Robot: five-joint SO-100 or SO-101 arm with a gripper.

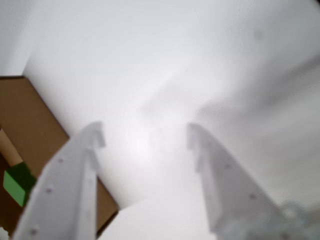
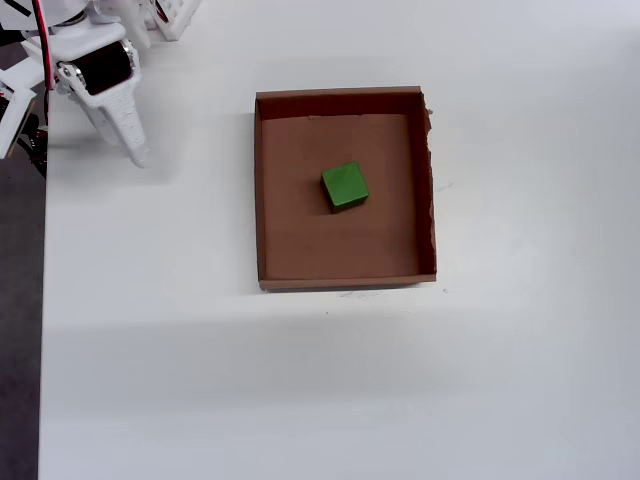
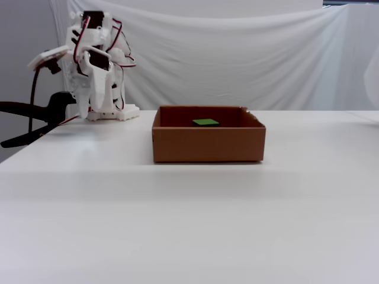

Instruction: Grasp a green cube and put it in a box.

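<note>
writing: we read none on any surface
small green cube [image 2: 344, 186]: lies mid-floor in the shallow brown cardboard box [image 2: 260, 190], clear of all walls
white two-finger gripper [image 1: 145, 137]: fingers spread, empty, well apart from box
white table [image 2: 300, 390]: we see open room all round

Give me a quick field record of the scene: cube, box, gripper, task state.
cube: green, resting on the box floor near the middle, touching no wall
box: brown cardboard tray, on the white table, torn edge on the right in the overhead view
gripper: open, empty, fingers apart, left of the box in the overhead view
task state: cube in box
</note>
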